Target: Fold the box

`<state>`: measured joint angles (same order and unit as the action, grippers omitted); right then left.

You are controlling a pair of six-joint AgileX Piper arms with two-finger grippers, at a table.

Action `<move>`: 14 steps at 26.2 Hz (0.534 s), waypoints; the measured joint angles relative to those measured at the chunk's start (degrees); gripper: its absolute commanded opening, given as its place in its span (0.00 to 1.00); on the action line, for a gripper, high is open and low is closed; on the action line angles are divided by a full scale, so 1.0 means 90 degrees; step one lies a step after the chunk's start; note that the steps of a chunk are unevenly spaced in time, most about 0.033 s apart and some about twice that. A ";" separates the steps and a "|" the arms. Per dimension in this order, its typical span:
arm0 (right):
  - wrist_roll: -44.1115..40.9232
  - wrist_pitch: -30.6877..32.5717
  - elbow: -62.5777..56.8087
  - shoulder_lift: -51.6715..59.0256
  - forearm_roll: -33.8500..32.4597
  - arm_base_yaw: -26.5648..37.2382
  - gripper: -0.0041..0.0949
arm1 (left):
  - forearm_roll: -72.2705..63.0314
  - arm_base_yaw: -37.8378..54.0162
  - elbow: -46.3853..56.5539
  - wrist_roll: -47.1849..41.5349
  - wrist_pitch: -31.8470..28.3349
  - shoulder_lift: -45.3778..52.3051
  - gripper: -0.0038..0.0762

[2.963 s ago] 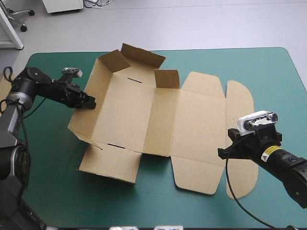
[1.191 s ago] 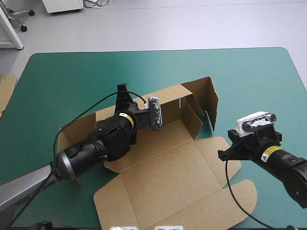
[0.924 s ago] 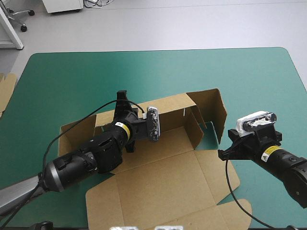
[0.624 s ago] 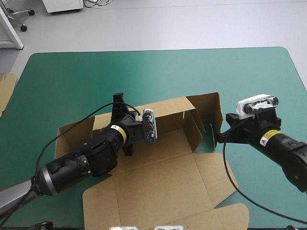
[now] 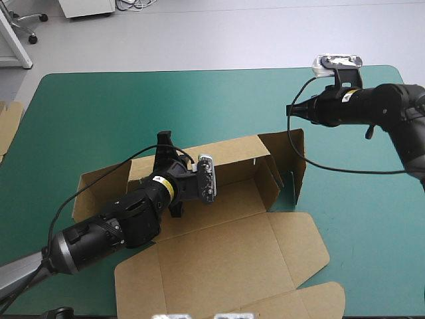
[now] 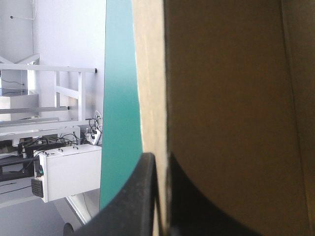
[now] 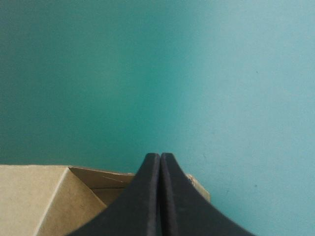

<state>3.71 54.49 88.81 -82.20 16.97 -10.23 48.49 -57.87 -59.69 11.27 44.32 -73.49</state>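
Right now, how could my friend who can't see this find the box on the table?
Look at the teal-green table; the box is the big brown sheet in its middle. Its far wall and right end stand up, its lid lies flat, and the left gripper pinches the far wall. The board at the table's left edge is just a flat scrap.

The teal-green table (image 5: 99, 106) filled most of the frame. The brown box (image 5: 226, 246) lay on it at lower centre, its far walls raised and lid flat. A board edge (image 5: 8, 123) showed at far left.
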 measured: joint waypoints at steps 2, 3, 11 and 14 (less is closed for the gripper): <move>0.0315 0.0155 0.0179 -0.0267 0.0558 0.0283 0.02 | 0.0002 0.0000 0.0000 -0.0002 -0.0007 0.0000 0.03; 0.0437 0.0214 0.0215 -0.0395 0.0766 0.0411 0.02 | 0.0002 0.0000 0.0000 -0.0007 -0.0013 0.0000 0.03; 0.1103 0.0813 0.0239 -0.1353 0.1692 0.0829 0.02 | 0.0014 0.0000 0.0005 -0.0028 -0.0019 0.0000 0.03; 0.1214 0.0922 0.0232 -0.1380 0.1839 0.0829 0.02 | 0.0026 0.0000 0.0007 -0.0028 -0.0025 -0.0014 0.03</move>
<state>14.63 62.79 90.89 -94.62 33.52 -2.77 48.72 -57.87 -59.63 11.02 44.09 -73.62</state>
